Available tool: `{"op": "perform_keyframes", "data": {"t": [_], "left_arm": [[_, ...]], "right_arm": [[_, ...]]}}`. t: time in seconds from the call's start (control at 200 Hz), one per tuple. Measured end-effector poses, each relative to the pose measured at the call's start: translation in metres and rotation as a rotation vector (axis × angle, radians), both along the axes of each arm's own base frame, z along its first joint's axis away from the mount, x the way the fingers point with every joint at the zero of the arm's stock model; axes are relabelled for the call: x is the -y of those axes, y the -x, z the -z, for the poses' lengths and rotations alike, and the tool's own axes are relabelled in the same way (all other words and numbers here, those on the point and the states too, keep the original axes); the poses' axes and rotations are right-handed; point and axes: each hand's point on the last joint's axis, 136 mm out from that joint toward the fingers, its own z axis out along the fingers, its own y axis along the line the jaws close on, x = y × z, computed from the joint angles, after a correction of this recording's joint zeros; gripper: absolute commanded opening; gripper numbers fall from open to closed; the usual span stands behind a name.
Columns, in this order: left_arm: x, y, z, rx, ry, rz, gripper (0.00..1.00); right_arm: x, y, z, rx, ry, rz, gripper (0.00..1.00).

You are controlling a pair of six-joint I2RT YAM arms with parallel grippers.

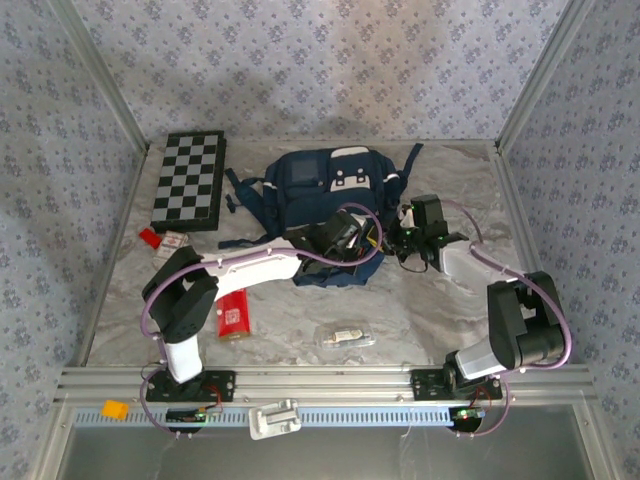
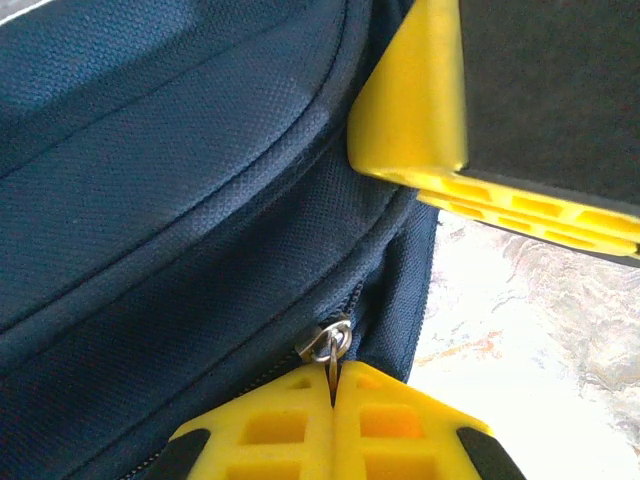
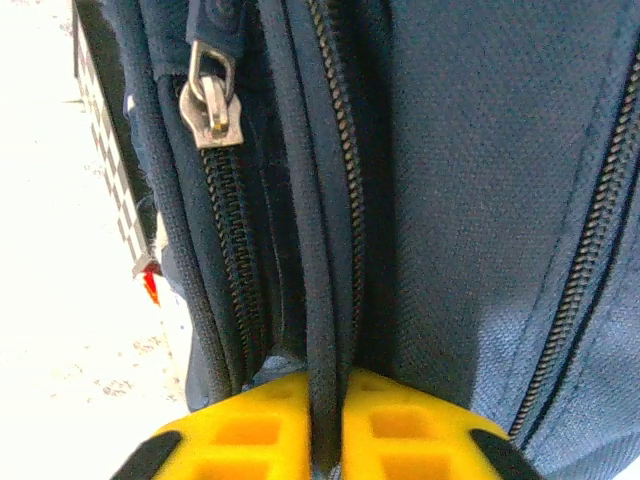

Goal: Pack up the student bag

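Note:
The navy student bag (image 1: pixel 320 185) with white panels lies at the middle back of the table. At the bag's near edge, my left gripper (image 1: pixel 352 240) is shut on a small metal zipper pull (image 2: pixel 331 345); its yellow fingertips (image 2: pixel 333 380) meet on the tab. My right gripper (image 1: pixel 398 235) is at the bag's near right corner. Its jaws (image 3: pixel 325 385) are shut on a dark fabric piping ridge (image 3: pixel 318 250) of the bag (image 3: pixel 480 150), beside a zipper track. One yellow finger (image 2: pixel 420 110) of the right gripper shows in the left wrist view, against the bag (image 2: pixel 180 200).
A folded chessboard (image 1: pixel 190 180) lies left of the bag. A red packet (image 1: pixel 234 314) and a clear packet (image 1: pixel 347 337) lie near the front edge. A small red item (image 1: pixel 150 237) sits by the left wall. Another zipper slider (image 3: pixel 210 100) hangs on the bag's side.

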Motion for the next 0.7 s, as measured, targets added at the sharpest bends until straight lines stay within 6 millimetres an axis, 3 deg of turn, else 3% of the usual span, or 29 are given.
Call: {"op": "perform_keyframes", "data": {"t": [0.16, 0.31, 0.465, 0.585, 0.7], "left_arm": [[-0.005, 0.0, 0.002, 0.005, -0.024, -0.007, 0.0], [-0.016, -0.001, -0.006, 0.031, -0.04, -0.007, 0.0], [-0.055, 0.002, -0.005, 0.036, -0.071, -0.026, 0.0], [-0.091, -0.01, 0.008, 0.013, -0.108, -0.079, 0.0], [-0.099, -0.019, 0.008, 0.015, -0.102, -0.083, 0.0]], "right_arm": [[0.005, -0.001, -0.003, -0.004, 0.01, -0.004, 0.0], [0.025, -0.009, -0.015, 0.006, -0.016, 0.01, 0.0], [0.048, -0.02, -0.035, 0.021, -0.02, 0.026, 0.0], [0.057, -0.031, -0.055, 0.054, -0.026, 0.025, 0.0], [0.055, -0.04, -0.068, 0.072, -0.038, 0.006, 0.0]]}}
